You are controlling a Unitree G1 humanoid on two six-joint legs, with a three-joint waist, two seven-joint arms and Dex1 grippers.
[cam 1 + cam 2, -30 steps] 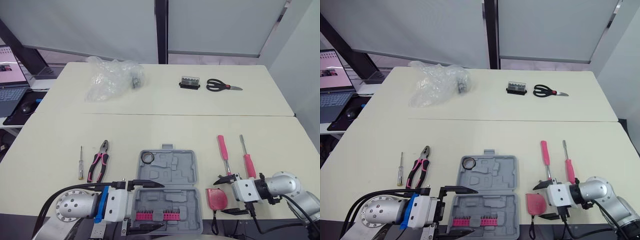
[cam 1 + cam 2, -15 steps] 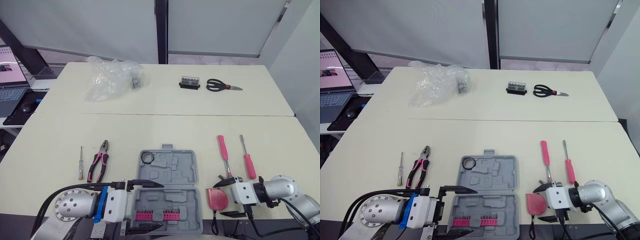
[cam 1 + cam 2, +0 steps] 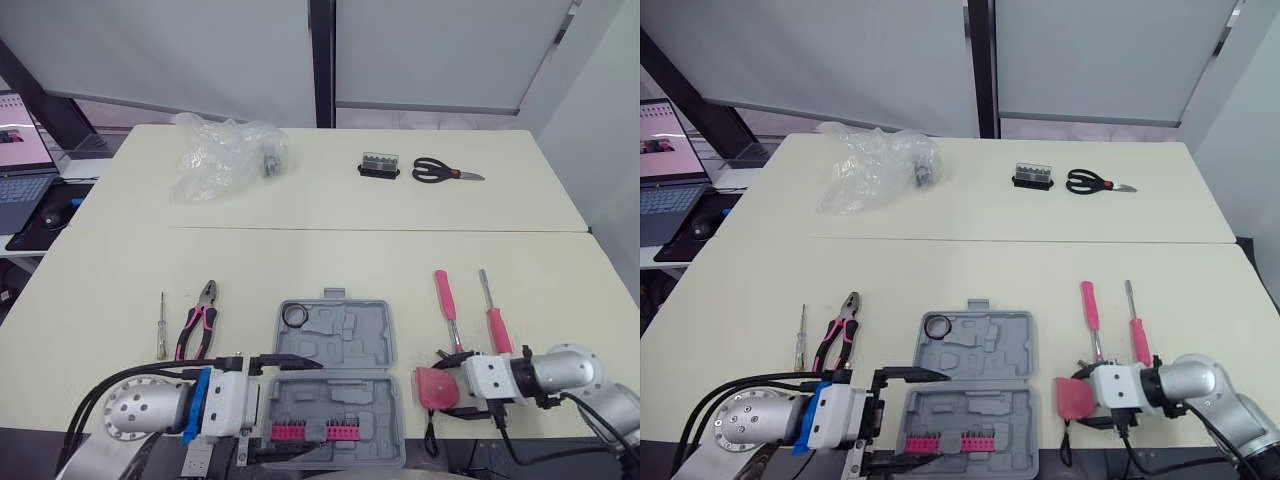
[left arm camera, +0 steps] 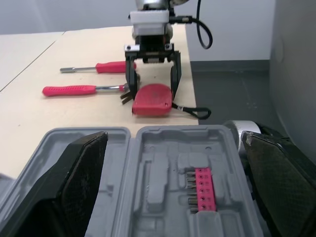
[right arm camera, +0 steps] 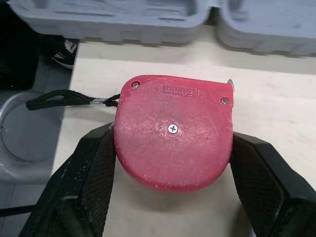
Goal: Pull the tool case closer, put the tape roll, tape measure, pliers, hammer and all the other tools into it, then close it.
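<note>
We see the tape measure [image 5: 173,143], a rounded red shell with a centre screw and a black strap [image 5: 54,100], lying flat at the desk's [image 3: 330,260] near edge, just right of the open grey case [image 3: 335,335]. Our right gripper [image 3: 440,386] now pinches it by both sides; a second ago its fingers stood wide around it. Our left gripper [image 3: 305,403] stands open, straddling the case's near half.

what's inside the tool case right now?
Tool case: black tape roll in the far half's left corner, pink bit strip in the near half; other slots look empty. Left claw fingers cover parts of the near half.
</note>
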